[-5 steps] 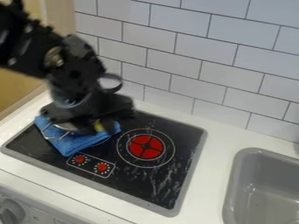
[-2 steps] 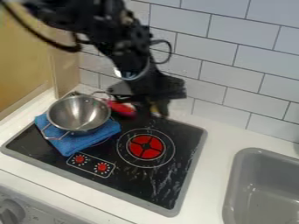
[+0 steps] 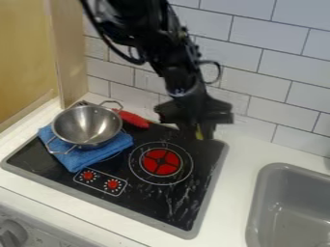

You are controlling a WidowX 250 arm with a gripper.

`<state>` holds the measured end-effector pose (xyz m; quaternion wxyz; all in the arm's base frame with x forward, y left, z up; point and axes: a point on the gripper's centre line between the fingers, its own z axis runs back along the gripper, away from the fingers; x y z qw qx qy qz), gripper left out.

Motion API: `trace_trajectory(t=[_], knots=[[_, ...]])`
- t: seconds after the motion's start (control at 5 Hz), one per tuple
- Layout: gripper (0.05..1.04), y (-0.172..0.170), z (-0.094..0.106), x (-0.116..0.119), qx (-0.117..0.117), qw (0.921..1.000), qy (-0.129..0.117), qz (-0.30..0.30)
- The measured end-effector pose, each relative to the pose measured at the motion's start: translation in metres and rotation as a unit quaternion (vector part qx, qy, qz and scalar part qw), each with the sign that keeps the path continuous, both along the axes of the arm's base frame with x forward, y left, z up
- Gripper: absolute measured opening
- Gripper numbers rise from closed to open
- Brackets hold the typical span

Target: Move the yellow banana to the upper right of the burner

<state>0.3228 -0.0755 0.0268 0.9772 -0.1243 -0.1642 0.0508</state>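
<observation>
One yellow banana [image 3: 199, 132]: shows in part, pinched in black claw [image 3: 199, 134], upper right of red burner [image 3: 160, 161], near cooktop's [image 3: 187, 193] far right corner. One two-handled metal bowl [image 3: 87, 126]: rests on blue cloth [image 3: 97, 157], at left. One red item [image 3: 133, 119]: just beside bowl. One grey sink [image 3: 257, 202]: set in white counter [image 3: 232, 178].

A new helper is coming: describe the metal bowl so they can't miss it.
On the black stovetop, find the blue cloth toward the left. The metal bowl sits on it: silvery, hollow, with wire handles, unlike the flat red burner.
</observation>
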Motion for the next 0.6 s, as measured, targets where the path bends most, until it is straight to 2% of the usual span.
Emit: trace_trajectory(t=[0.2, 0.4, 0.6], knots=[[0.237, -0.012, -0.009, 0.004, 0.005, 0.9996, 0.017, -0.024], [0.237, -0.014, -0.019, 0.007, 0.018, 0.998, 0.047, -0.038], [0.237, -0.015, -0.022, 0.006, 0.017, 0.9974, 0.057, -0.041]])
